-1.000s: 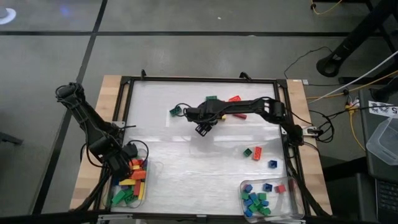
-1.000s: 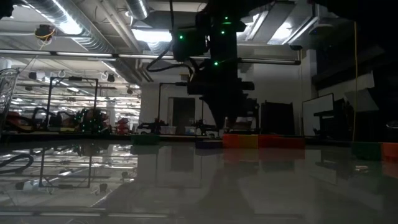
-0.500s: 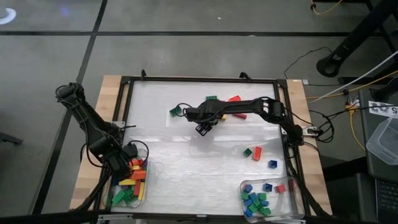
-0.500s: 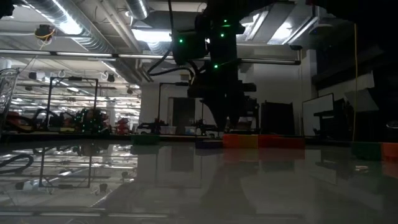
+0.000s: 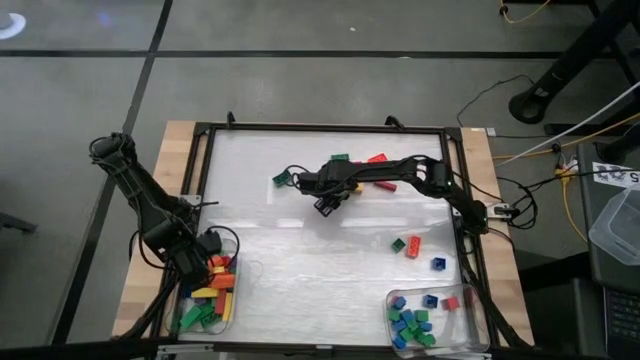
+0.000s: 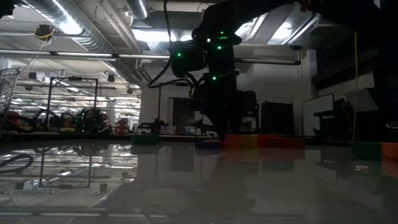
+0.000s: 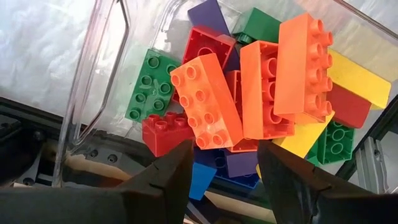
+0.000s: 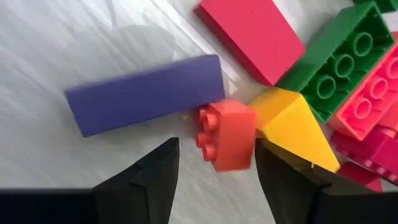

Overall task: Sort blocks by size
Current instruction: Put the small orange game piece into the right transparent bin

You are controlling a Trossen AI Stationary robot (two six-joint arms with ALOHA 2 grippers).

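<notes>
Blocks (image 5: 362, 178): loose cluster near surface's far edge | right gripper (image 8: 214, 163): jaws released above a small red block (image 8: 227, 134) | left gripper (image 7: 224, 165): jaws released over near-left tray (image 7: 102, 68) of long blocks

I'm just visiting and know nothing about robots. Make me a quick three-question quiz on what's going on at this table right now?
1. True or false: the right gripper already holds a block.
2. The left gripper hovers over which clear tray? A: long bricks; B: small square bricks.
3. What colour is the small block between the right gripper's open fingers?

Key: 1. False, the fingers stand open around it without gripping. 2. A. 3. Red-orange.
</notes>
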